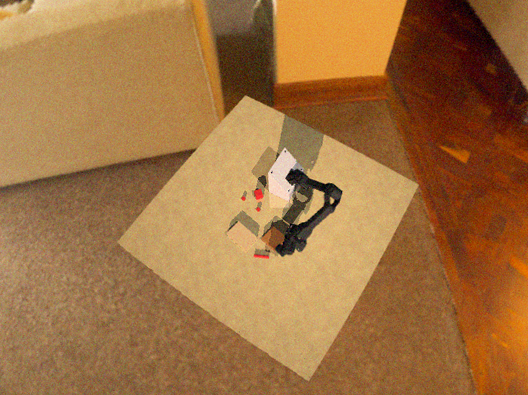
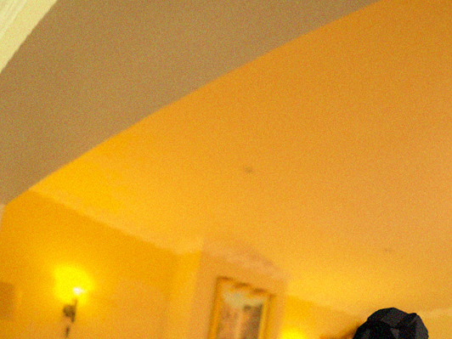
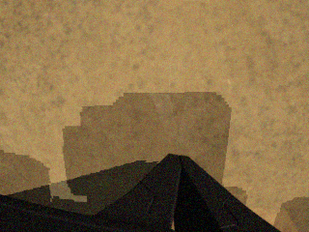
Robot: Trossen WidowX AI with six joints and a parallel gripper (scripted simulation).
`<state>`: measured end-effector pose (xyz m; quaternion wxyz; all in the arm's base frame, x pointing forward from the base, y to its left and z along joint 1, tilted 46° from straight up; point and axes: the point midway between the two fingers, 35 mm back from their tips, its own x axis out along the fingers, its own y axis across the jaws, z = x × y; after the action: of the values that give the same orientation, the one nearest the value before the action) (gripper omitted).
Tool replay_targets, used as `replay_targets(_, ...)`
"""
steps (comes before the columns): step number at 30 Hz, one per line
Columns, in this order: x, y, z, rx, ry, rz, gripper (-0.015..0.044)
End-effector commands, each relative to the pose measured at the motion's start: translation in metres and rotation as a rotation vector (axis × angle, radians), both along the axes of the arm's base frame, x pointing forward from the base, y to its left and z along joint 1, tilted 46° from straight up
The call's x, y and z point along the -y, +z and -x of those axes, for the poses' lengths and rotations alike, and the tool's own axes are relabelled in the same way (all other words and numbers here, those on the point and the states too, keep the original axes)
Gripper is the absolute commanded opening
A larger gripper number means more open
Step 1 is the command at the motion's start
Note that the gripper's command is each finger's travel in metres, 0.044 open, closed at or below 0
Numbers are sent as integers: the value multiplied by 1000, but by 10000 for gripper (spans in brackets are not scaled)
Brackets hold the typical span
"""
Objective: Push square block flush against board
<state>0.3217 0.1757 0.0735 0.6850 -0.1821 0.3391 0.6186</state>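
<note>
A pale tan flat piece [image 1: 242,236], which looks like the board, lies on the table left of a brown block [image 1: 274,237], which looks like the square block. Their near corners are close together. Whether they touch, or have any edges even, cannot be told at this size. My gripper [image 1: 280,251] [image 3: 176,164] is shut and empty, close to the brown block's lower right side in the top view. Whether it touches the block is unclear. The wrist view shows the shut fingertips over the tabletop and shadows, with neither piece clearly in view. The exterior view shows only part of the arm.
A red bar [image 1: 261,256] lies just below the two pieces. A red block [image 1: 257,194] and two small red pieces [image 1: 243,198] [image 1: 258,209] lie above them. A white plate [image 1: 281,173] is under the arm's base. The tan table [image 1: 296,326] has shadows across it.
</note>
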Motion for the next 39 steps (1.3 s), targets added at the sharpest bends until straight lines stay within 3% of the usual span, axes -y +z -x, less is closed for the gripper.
replay_targets(1, -5, 8, -4, 8, -4, 3, 0)
replay_targets(8, -10, 13, -6, 8, -4, 2, 0)
replay_targets(13, 31, 46, -2, 7, -4, 5, 0)
replay_targets(20, 33, 48, -2, 7, -4, 5, 0)
replay_targets(29, 57, 23, -28, 23, 10, 7, 0)
replay_targets(34, 19, -12, -29, 23, 10, 4, 0)
replay_targets(39, 17, -14, -28, 23, 10, 4, 0)
